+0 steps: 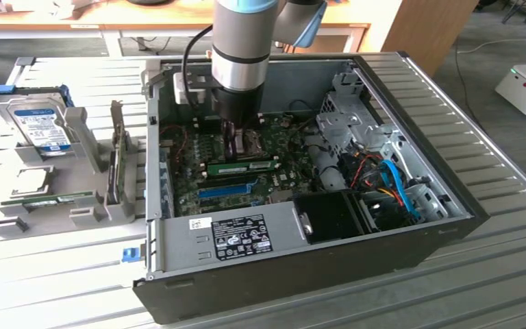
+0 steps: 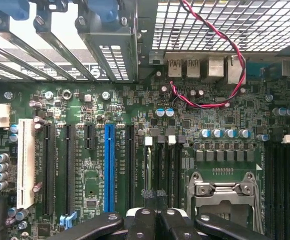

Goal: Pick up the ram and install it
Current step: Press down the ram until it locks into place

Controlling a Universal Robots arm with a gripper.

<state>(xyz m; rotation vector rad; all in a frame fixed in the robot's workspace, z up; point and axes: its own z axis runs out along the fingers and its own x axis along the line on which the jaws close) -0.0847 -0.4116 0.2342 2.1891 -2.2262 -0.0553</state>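
nearest, the computer case (image 1: pixel 272 271) lies on its side with the lid off, so the board faces up and the arm can come straight down into it. a white label (image 1: pixel 244 236) sits on its near inner wall, with a black fan housing (image 1: pixel 336 216) to the right. just behind the label a blue slot (image 1: pixel 224 190) runs left to right.

past that, the ram (image 1: pixel 243 166) stands on its long edge across the board (apparently in a slot, which would keep it upright), and the gripper (image 1: pixel 242 145) hangs just above and behind it. in the wrist view the gripper (image 2: pixel 153 217) has its black fingers (image 2: pixel 140 222) pressed together with nothing green between them. i judge it is closed and not carrying the stick. the arm's own body hides whether the tips touch the ram's top edge, and i cannot tell whether the end clips have latched.

off to the left a grey rack (image 1: pixel 80 216) props a second green stick (image 1: pixel 57 200) and, farther back, a hard drive (image 1: pixel 42 127) upright for easy grabbing.
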